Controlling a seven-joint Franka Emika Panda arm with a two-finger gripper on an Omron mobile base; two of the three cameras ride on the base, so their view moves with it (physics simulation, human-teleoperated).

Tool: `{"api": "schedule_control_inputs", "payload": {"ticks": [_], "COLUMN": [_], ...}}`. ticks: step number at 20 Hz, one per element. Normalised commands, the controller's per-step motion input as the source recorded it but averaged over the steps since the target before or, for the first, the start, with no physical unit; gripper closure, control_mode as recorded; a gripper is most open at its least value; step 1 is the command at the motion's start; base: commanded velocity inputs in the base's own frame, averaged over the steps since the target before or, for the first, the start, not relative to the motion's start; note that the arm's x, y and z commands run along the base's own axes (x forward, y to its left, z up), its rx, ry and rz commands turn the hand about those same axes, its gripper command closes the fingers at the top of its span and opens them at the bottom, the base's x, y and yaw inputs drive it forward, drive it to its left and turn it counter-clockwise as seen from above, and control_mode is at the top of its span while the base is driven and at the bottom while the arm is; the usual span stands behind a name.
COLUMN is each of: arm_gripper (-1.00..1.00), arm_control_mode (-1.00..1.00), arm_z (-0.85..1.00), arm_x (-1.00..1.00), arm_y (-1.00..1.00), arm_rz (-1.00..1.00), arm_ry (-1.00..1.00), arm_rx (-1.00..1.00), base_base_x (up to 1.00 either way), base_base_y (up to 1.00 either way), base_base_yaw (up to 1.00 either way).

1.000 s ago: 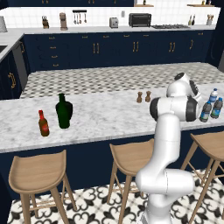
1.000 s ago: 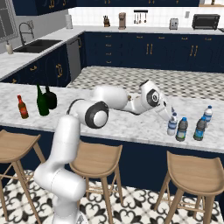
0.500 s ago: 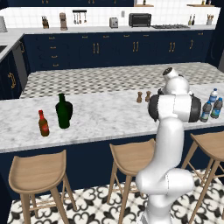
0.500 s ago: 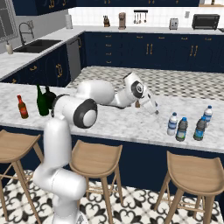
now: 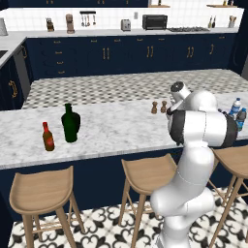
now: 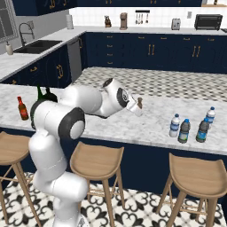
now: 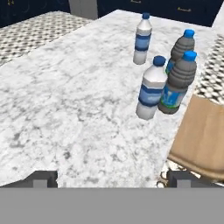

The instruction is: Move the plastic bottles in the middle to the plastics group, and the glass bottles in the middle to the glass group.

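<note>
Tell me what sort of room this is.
A home kitchen, by the look of it: a marble-topped island counter with wooden stools tucked beneath, navy cabinets along the back wall, and a sink with a faucet to one side.

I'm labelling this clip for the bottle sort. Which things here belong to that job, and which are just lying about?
Job: water bottles, squat dark bottle, red-capped sauce bottle, open gripper.
Lying about: pepper shakers, wooden stools, toaster.
</note>
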Motion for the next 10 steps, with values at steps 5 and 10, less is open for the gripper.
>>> {"api": "schedule_control_inputs", "payload": {"ticks": [5, 10], "arm_gripper": [-1.0, -1.0], "arm_control_mode": [-1.0, -1.0], "arm_z": [0.11, 0.42], "arm_x": [-0.03, -0.06], "arm_y": [0.75, 0.65], "arm_rz": [0.52, 0.48], "arm_ry": [0.01, 0.0], "arm_rx": [0.08, 0.13], "base_base_x": [0.0, 0.0], "base_base_y": [0.0, 0.0], "base_base_yaw": [0.0, 0.0]}}
